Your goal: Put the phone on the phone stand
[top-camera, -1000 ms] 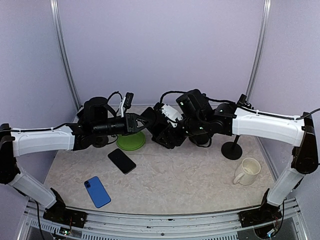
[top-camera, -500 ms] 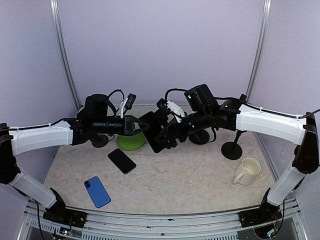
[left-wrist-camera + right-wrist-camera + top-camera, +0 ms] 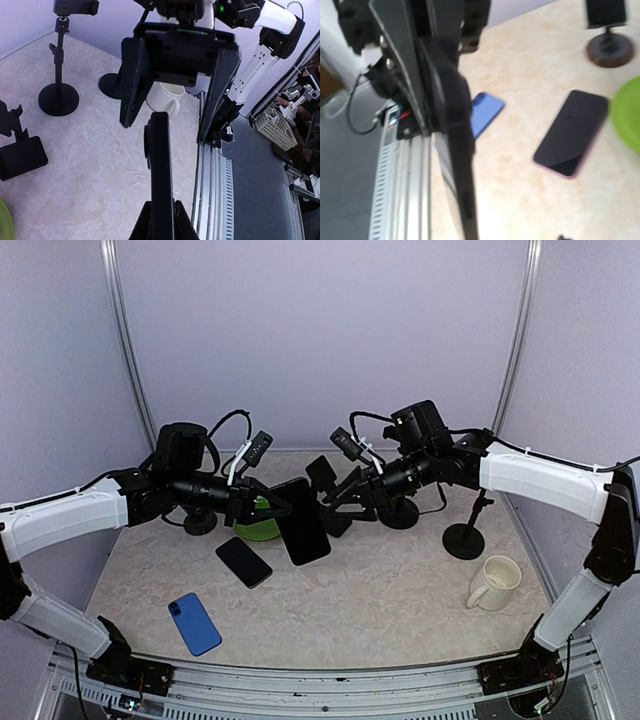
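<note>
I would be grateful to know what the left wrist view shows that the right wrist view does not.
Only the left wrist: the white mug and the right arm's fingers, open. Only the right wrist: the blue phone and the black phone lying flat. Both: the held phone, edge-on, and the green plate.

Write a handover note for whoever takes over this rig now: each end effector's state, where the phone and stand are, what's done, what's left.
Left end effector: shut on the black slab phone, held in midair.
Right end effector: open, jaws wide by the phone's free end, not gripping.
Black folding phone stand: back middle of the table, behind the held phone.
Done: phone lifted. Left: set it on the stand.
</note>
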`<state>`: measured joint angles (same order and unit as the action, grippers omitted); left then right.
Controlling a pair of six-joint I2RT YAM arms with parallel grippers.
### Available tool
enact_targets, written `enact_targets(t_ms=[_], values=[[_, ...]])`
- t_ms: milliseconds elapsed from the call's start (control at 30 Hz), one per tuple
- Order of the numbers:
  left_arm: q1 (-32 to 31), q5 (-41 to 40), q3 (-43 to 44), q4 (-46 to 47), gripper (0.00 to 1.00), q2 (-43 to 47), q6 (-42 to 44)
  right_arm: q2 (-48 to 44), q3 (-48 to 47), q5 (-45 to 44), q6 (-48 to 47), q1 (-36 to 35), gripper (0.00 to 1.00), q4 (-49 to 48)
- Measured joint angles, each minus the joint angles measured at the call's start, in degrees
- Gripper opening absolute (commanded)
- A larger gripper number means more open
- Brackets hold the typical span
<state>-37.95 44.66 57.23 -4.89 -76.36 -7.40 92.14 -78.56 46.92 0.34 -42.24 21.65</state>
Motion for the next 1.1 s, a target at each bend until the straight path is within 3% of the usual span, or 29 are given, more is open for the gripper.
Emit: enact_targets(t_ms=[167, 333, 467, 533, 633, 700, 833, 1100], values=[[0.0, 2.6, 0.0, 2.2, 0.0, -0.3, -0.5, 2.9, -0.3, 4.1, -1.2, -0.5, 0.55, 1.4], [0.0, 3.8, 0.2, 4.0, 0.0, -2.2, -1.2, 4.7, -1.3, 6.4, -3.0, -0.7, 0.39, 3.4], [0.0, 4.4, 1.2, 5.6, 0.02, -4.4, -1.8, 4.9, -1.5, 8.1, -4.4, -0.8, 0.14, 4.7], [0.0, 4.9, 1.7, 6.6, 0.12, -5.3, -2.4, 4.9, -1.5, 8.5, -5.1, -0.7, 0.0, 5.1], [-0.1, 5.3, 2.3, 8.2, 0.35, -6.3, -3.3, 4.9, -1.6, 8.8, -5.5, -0.4, 0.0, 5.7], [-0.1, 4.3, 2.4, 10.5, 0.38, -6.8, -4.2, 5.0, -1.7, 8.6, -5.4, -0.5, 0.0, 5.9], [-0.2, 2.9, 1.5, 17.4, 0.36, -6.9, -7.4, 5.0, -1.5, 9.1, -4.1, 0.0, 0.0, 4.7], [-0.4, 3.2, -4.7, 30.7, 0.18, -7.1, -16.8, 4.9, 0.0, 10.9, 0.3, 1.4, 0.0, -0.7]])
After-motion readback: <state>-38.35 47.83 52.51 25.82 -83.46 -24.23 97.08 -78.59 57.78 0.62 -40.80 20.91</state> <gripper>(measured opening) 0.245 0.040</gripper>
